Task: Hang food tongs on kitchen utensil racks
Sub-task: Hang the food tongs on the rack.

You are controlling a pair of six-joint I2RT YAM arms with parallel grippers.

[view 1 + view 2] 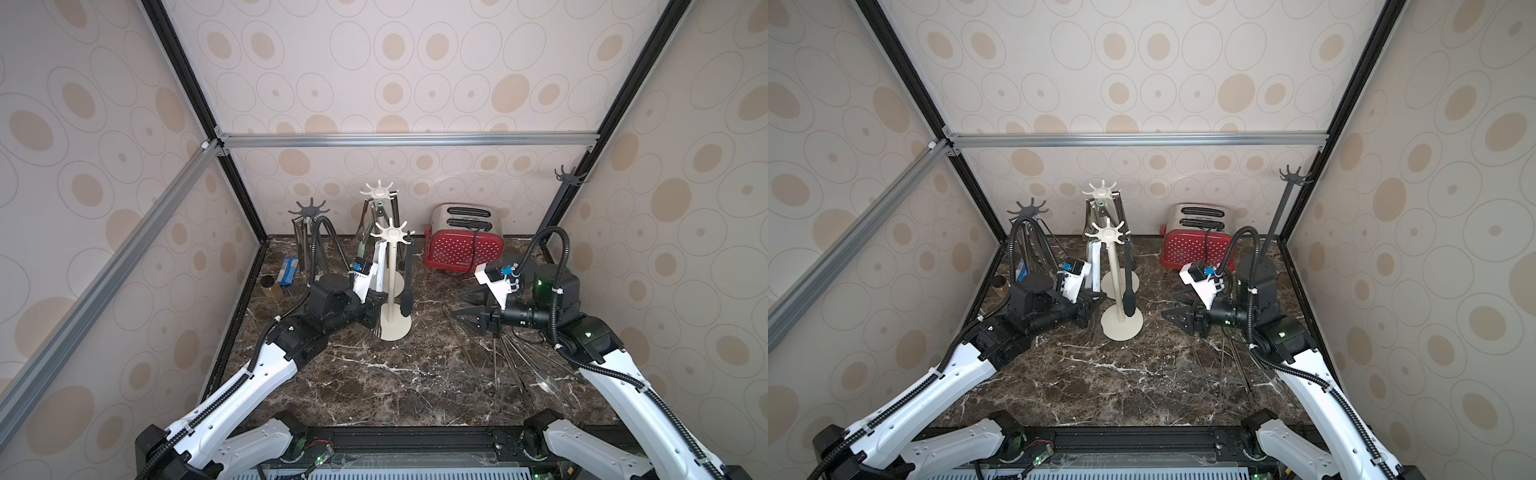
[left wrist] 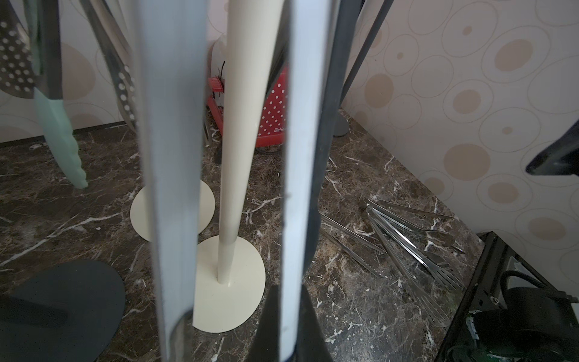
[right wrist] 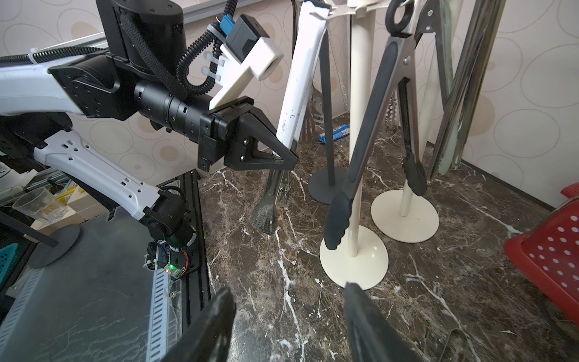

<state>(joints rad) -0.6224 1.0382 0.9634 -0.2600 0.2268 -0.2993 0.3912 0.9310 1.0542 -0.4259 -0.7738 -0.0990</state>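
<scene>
Black tongs (image 3: 371, 125) hang on the near rack (image 1: 391, 282) — left gripper (image 3: 286, 149) clamps a white pair (image 3: 300, 78) at its crown, right gripper (image 1: 457, 304) gapes empty — steel pile (image 2: 413, 238) right of it waits unhung.

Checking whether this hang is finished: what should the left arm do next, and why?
Probably open the left gripper: it is shut on the white-handled tongs, whose top end appears caught on a hook of the nearer cream rack, though that seat is hard to confirm.

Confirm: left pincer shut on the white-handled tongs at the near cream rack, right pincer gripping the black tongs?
No: the right pincer is open and empty, apart from the black tongs, as the right wrist view shows. The rest holds.
</scene>
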